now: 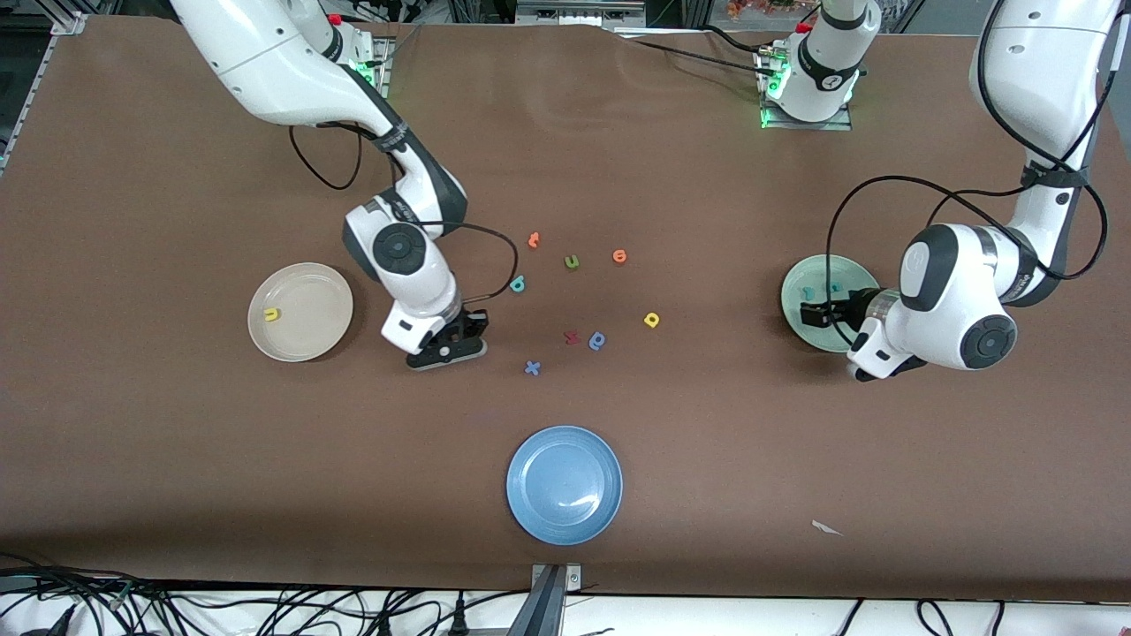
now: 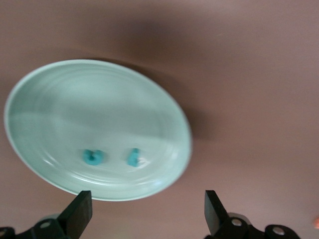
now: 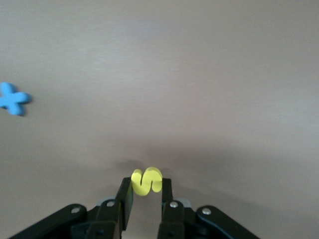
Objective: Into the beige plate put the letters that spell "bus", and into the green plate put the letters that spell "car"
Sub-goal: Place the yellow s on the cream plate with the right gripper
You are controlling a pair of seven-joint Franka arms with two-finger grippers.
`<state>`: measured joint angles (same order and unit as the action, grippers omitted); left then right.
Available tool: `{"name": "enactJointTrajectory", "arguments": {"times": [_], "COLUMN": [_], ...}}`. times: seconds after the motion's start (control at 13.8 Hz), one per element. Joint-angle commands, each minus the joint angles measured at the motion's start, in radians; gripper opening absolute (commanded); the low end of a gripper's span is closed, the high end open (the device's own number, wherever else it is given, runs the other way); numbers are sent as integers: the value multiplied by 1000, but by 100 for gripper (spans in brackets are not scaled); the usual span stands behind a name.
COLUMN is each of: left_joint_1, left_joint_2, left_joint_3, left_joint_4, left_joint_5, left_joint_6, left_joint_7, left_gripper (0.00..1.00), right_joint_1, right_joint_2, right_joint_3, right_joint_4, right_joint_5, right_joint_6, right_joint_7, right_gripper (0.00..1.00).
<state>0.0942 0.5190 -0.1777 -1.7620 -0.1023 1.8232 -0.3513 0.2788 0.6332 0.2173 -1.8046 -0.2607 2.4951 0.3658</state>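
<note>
Beige plate [image 1: 300, 311] holds the yellow u [image 1: 272, 314], green plate [image 1: 817, 300] two teal letters [image 2: 93, 157]; right gripper [image 1: 452, 346] jaws clamp the yellow s [image 3: 146, 181], left gripper [image 2: 147, 211] jaws wide and empty; teal a [image 1: 519, 283] and yellow b [image 1: 652, 320] remain on the counter [image 1: 707, 459].

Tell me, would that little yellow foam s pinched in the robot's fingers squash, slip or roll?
The little yellow foam s probably gives slightly: the right gripper is shut on it, yet its curves look undistorted. It seems light, held by its lower part only. Being flat, it should lie still rather than roll, like the blue cross-shaped letter on the table.
</note>
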Motion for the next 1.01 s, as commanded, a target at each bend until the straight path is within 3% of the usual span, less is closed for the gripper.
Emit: {"name": "enactJointTrajectory", "arguments": {"times": [0.0,0.22,0.43,0.65,0.72,0.8,0.87,0.94], "left_joint_1": [-16,-33,-120,-185,-203,-218,-234,-243], "left_joint_2": [-4,6,44,97,110,116,119,122], "left_joint_3": [-54,-132,-140,-140,-140,-140,-138,-137], "left_joint_4": [1,-2,-2,-2,-2,-2,-4,-4], "left_joint_5": [-28,-30,-28,-16,-14,-14,-14,-14], "left_joint_6": [51,151,318,427,444,447,447,447], "left_joint_7": [-153,-315,-523,-662,-696,-725,-759,-799], "left_gripper": [97,94,95,95,95,95,95,95], "right_joint_1": [-91,-193,-294,-329,-337,-340,-339,-339], "right_joint_2": [-139,-263,-375,-399,-391,-386,-383,-383], "right_joint_3": [10,11,8,-53,-61,-61,-61,-61], "right_joint_4": [-143,-289,-438,-479,-480,-480,-480,-478], "right_joint_5": [-18,-15,-14,-14,-14,-9,-6,-6], "right_joint_6": [-30,-45,-42,-36,-32,-24,-16,-16], "right_joint_7": [-141,-298,-448,-582,-596,-596,-594,-591], "right_gripper": [10,10,12,19,32,68,93,97]}}
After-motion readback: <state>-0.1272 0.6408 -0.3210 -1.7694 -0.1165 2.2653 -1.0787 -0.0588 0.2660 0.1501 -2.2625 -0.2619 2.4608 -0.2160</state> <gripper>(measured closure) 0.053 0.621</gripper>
